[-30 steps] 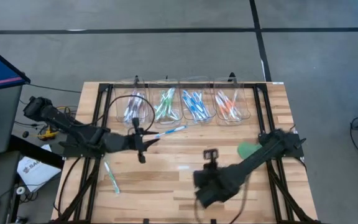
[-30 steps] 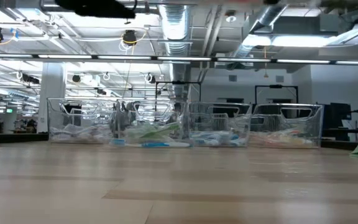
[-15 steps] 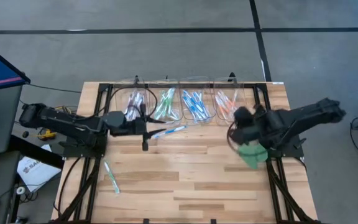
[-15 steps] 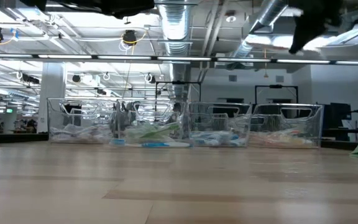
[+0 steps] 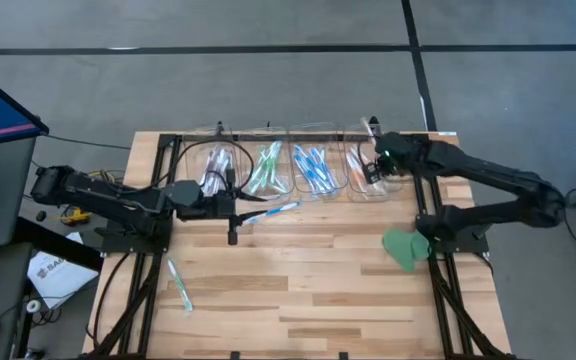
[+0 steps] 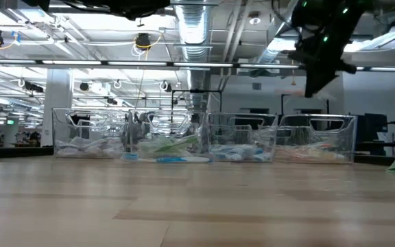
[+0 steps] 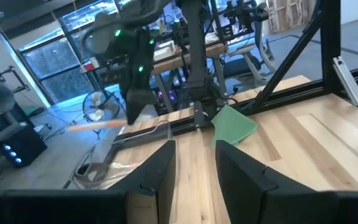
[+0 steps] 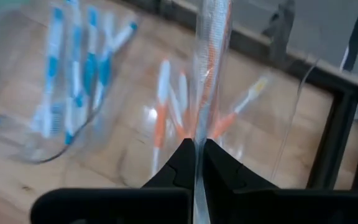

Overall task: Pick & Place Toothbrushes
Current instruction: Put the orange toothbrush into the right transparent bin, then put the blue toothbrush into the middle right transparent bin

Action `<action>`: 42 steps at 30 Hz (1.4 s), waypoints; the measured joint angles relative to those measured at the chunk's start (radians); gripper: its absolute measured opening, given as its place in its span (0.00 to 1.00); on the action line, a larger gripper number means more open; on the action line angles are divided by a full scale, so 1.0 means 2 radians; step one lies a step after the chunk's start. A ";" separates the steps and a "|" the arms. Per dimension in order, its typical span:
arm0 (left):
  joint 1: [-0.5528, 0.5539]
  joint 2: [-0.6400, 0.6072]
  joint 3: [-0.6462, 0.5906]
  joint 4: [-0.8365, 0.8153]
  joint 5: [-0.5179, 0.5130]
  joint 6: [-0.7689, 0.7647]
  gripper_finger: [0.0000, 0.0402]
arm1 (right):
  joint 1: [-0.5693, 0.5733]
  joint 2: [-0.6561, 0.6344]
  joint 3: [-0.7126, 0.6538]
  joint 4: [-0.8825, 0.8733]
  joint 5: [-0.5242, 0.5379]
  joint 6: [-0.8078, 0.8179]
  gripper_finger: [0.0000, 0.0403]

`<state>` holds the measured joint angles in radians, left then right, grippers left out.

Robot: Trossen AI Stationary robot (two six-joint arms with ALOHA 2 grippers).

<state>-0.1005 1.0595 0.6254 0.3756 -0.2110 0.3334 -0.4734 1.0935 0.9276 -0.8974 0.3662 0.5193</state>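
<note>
Wooden tabletop (image 5: 298,290), near to far: a green-accented toothbrush (image 5: 178,284) lies alone near the left edge, a peaked green piece (image 5: 404,246) near the right, and a blue-accented toothbrush (image 5: 271,212) just before four clear bins (image 5: 290,176) of colour-sorted toothbrushes (image 5: 310,168). Left gripper (image 5: 232,213) hovers before the leftmost bins, fingers (image 7: 157,180) apart and empty. Right gripper (image 5: 376,168), above the orange bin (image 8: 278,124), is clamped on an orange-accented toothbrush (image 8: 209,56)

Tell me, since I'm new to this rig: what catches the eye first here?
Four clear bins of colour-sorted toothbrushes line the table's far edge. The right gripper hangs over the orange bin, shut on a toothbrush. A blue toothbrush lies loose by the left gripper.
</note>
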 joint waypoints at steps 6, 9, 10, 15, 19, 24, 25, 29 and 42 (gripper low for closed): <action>-0.002 0.000 0.000 -0.013 0.000 -0.001 0.26 | -0.057 0.072 0.000 0.000 -0.045 -0.032 0.01; -0.002 0.000 0.000 -0.027 0.000 -0.001 0.26 | -0.070 0.104 0.000 0.007 -0.080 -0.067 0.03; -0.002 0.000 0.000 -0.029 0.000 -0.001 0.26 | -0.072 0.114 0.000 0.009 -0.085 -0.074 0.05; -0.002 0.000 0.000 -0.035 0.000 -0.001 0.26 | -0.080 0.154 0.009 0.008 -0.093 -0.098 0.19; -0.002 0.000 0.000 -0.036 0.000 -0.001 0.26 | -0.086 0.165 0.030 0.005 -0.093 -0.134 0.34; -0.002 0.000 0.000 -0.069 0.009 0.000 0.26 | -0.086 0.139 0.066 -0.017 -0.093 -0.138 0.46; -0.002 0.000 0.000 -0.073 0.009 -0.001 0.26 | -0.083 0.129 0.073 -0.026 -0.093 -0.138 0.46; -0.002 0.001 -0.001 -0.078 0.009 -0.002 0.26 | -0.059 0.082 0.086 -0.073 -0.095 -0.134 0.47; -0.003 0.017 0.000 -0.073 0.057 -0.139 0.26 | 0.123 -0.112 0.055 -0.067 -0.229 -0.136 0.36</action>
<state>-0.1070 1.0928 0.6247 0.2288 -0.0978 0.0549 -0.2280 0.8686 1.0383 -1.0312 -0.0919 0.2480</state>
